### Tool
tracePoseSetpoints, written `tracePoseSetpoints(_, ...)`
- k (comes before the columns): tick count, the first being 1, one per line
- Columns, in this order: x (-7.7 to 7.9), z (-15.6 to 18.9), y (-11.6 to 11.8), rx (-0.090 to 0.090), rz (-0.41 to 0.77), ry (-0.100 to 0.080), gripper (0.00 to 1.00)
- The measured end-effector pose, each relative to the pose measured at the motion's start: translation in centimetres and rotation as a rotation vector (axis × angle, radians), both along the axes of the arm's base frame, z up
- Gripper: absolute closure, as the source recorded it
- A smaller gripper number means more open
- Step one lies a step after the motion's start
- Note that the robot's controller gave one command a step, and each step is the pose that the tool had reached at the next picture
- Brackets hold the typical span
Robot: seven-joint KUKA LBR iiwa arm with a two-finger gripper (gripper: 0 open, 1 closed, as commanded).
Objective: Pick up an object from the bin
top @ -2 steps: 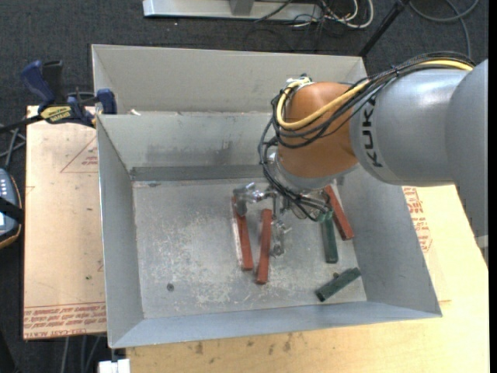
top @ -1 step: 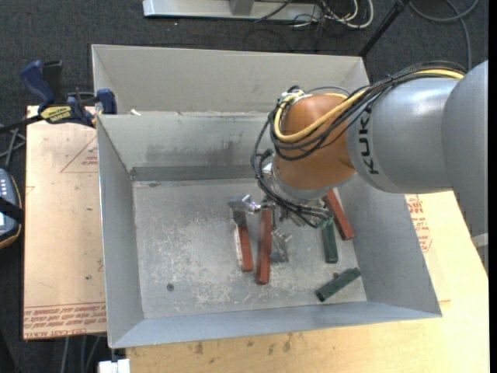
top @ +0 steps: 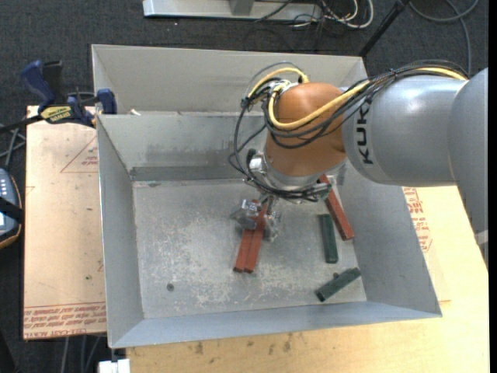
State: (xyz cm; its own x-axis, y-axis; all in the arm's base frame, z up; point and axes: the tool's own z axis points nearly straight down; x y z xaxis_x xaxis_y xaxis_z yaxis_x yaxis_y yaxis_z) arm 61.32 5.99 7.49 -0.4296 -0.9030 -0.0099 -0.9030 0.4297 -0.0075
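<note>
Camera view, arm from rt, gripper (top: 260, 217) at red bar (top: 248, 253)

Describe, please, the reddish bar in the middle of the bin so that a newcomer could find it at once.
Start at the grey metal bin and look to the middle of its floor, just below the arm's orange-covered wrist. There lies the red-brown rectangular bar, side by side with another like it. A third red-brown bar lies further right, beside a dark green bar.

We find a robotics lab: an industrial arm (top: 419, 130) has its claw (top: 260, 217) inside a grey metal bin (top: 116, 231); beyond the claw, loose cables (top: 349, 2) lie on dark carpet (top: 46, 22).
</note>
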Motion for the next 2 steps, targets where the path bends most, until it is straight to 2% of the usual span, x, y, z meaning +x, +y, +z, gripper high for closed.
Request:
tracePoseSetpoints(1, 0.0, 0.0, 0.0, 0.0, 0.0, 0.0, 1.0)
tracePoseSetpoints(2, -0.6, 14.7, 1.1, -0.003, 0.037, 0.007, 1.0)
